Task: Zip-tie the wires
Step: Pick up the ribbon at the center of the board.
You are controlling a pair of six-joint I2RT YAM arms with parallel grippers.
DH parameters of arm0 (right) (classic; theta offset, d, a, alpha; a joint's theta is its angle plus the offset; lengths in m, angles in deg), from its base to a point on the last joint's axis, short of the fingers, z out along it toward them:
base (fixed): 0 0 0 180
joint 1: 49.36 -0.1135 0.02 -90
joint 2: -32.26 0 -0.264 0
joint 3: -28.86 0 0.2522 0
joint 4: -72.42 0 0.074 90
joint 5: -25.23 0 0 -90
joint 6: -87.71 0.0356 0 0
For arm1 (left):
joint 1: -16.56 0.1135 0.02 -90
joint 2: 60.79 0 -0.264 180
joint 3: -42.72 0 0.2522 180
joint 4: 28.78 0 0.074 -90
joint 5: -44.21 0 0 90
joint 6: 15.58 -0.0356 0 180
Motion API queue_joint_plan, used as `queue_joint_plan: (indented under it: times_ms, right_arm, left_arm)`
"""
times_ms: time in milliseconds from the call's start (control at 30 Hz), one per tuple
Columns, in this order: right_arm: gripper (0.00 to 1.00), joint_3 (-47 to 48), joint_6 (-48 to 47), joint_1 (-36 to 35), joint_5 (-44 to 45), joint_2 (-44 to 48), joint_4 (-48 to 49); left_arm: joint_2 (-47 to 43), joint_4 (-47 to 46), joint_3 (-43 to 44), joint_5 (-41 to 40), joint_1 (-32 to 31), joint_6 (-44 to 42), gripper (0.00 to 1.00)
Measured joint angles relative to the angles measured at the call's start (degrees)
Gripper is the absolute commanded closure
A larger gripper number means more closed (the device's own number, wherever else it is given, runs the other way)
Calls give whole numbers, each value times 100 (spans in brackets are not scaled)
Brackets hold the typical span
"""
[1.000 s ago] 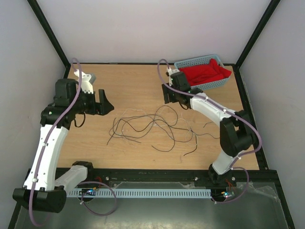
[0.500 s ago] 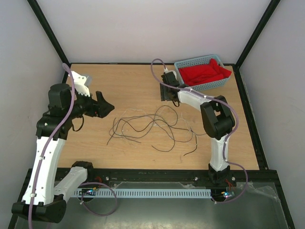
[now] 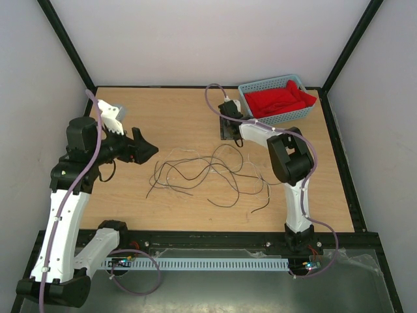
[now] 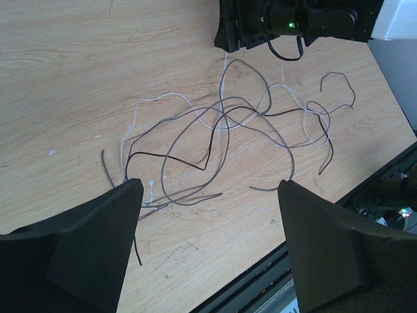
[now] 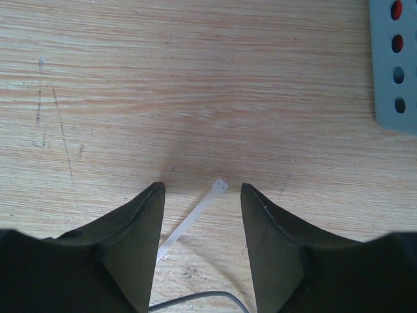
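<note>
The wires (image 3: 208, 171) lie in a loose dark and pale tangle on the middle of the wooden table; they also show in the left wrist view (image 4: 221, 124). The zip tie (image 5: 192, 218), a pale ridged strip with a square head, lies flat on the wood between the fingers of my right gripper (image 5: 202, 186), which is open and low over it. One dark wire (image 5: 195, 298) curves just in front of it. In the top view the right gripper (image 3: 228, 130) sits at the tangle's far edge and hides the tie. My left gripper (image 3: 144, 149) (image 4: 208, 186) is open and empty, above the table left of the wires.
A blue-grey basket (image 3: 260, 85) holding a red cloth (image 3: 280, 99) stands at the back right, close to the right gripper; its corner shows in the right wrist view (image 5: 394, 65). A black frame rail (image 3: 247, 238) runs along the table's near edge.
My right arm has folded up and its gripper has moved back and left, down over the zip tie. My left gripper has shifted slightly toward the wires, still open.
</note>
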Motion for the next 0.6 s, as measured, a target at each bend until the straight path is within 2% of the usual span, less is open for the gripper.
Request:
queue_joint_plan:
  times_ms: [67,100,167,267,333,433,600]
  right_arm:
    - [41,0,24,0,-7,-2,-9]
    - [46,0,37,0,-11,-2,-13]
    - [47,-9,57,0,-17,-2,-9]
    - [58,-42,92,0,-35,-2,26]
    - [59,-55,111,0,-37,-2,61]
    - [69,-79,114,0,-35,0,114]
    - [79,-83,101,-7,0,0,120]
  left_arm:
    - [0,-15,2,24,0,7,14]
    - [0,-20,2,31,0,9,13]
    - [0,-28,2,50,0,24,13]
    - [0,-46,2,79,0,28,13]
    - [2,-46,2,87,0,28,13]
    - [2,-46,2,114,0,26,11]
    - [0,-46,2,162,0,26,11]
